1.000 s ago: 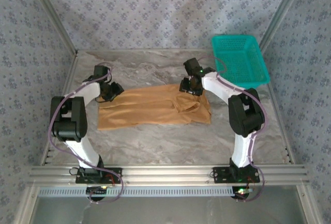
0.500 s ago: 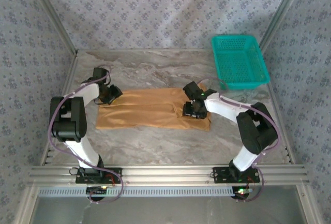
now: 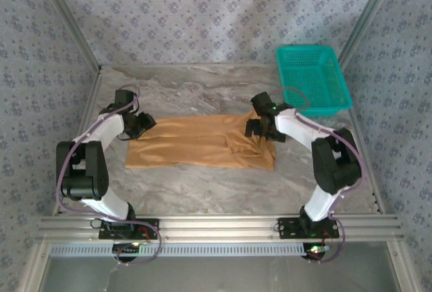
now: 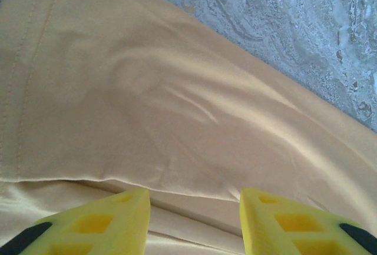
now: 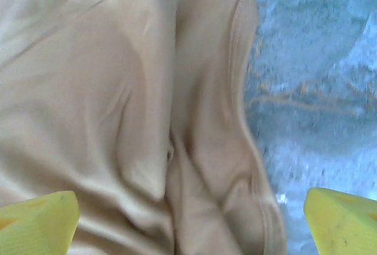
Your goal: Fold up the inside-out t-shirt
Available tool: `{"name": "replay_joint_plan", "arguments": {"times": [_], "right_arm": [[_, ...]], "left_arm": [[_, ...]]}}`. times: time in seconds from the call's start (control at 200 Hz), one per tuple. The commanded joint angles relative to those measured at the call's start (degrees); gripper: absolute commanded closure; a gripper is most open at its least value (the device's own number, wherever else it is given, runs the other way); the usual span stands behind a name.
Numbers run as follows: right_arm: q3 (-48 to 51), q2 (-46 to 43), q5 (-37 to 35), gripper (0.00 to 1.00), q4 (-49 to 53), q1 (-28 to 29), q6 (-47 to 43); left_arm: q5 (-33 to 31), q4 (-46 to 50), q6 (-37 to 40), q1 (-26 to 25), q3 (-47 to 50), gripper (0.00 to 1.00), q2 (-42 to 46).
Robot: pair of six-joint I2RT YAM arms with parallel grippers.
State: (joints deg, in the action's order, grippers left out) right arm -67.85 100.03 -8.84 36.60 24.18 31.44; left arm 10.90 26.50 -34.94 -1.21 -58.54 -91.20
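On the tabletop (image 3: 202, 184) the inside-out t-shirt (image 3: 196, 147) lies flat, long axis left-right between the arms, left fingers (image 4: 106, 219) half-open over its left end, nothing visibly pinched, right fingers (image 5: 35, 219) wide open, empty, over the bunched right end.

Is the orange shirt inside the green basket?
No, the t-shirt lies spread out on the table, and the teal basket stands apart from it at the far right corner.
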Motion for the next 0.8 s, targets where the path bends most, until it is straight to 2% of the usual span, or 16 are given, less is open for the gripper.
{"name": "replay_joint_plan", "arguments": {"times": [0.0, 0.115, 0.17, 0.235, 0.395, 0.49, 0.61, 0.635, 0.68, 0.71, 0.795], "right_arm": [[-5.5, 7.7, -1.4, 0.01, 3.8, -0.1, -3.9], [-8.5, 13.1, -0.6, 0.04, 4.0, -0.1, -4.5], [-8.9, 14.6, 0.3, 0.10, 3.6, -0.2, -4.5], [-8.5, 15.3, 1.2, 0.21, 2.9, -0.4, -4.3], [-5.2, 14.2, 4.3, 0.56, 1.4, -0.8, -4.2], [-2.2, 12.1, 5.4, 0.69, 0.0, -1.7, -3.9], [1.8, 8.4, 5.2, 0.68, -0.3, -2.9, -4.1], [2.0, 7.7, 5.1, 0.62, 0.1, -3.0, -4.3], [2.1, 6.6, 4.7, 0.44, 0.8, -3.3, -4.6], [2.0, 6.0, 4.3, 0.35, 1.5, -3.5, -4.8], [0.8, 4.7, 3.4, 0.29, 3.7, -3.7, -5.3]], "left_arm": [[0.3, 1.7, 1.5, 0.8, 0.9, 0.56, 1.6], [2.0, 1.2, 1.4, 1.9, 1.6, 0.56, 1.7], [2.4, 0.9, 1.3, 2.6, 2.2, 0.56, 1.9], [2.5, 0.6, 1.3, 3.4, 2.8, 0.56, 2.2], [2.8, -0.8, 1.4, 4.2, 4.3, 0.56, 1.7], [3.6, -2.4, 0.7, 4.1, 4.8, 0.56, 0.5], [4.8, -3.1, -0.5, 3.0, 3.6, 0.56, -0.1], [4.8, -3.0, -0.7, 2.5, 3.0, 0.56, 0.0], [4.5, -2.8, -0.8, 1.5, 1.8, 0.56, 0.1], [4.3, -2.3, -0.7, 0.9, 0.9, 0.56, 0.1], [4.1, -0.8, -0.6, -0.2, -1.7, 0.56, -0.3]]}}
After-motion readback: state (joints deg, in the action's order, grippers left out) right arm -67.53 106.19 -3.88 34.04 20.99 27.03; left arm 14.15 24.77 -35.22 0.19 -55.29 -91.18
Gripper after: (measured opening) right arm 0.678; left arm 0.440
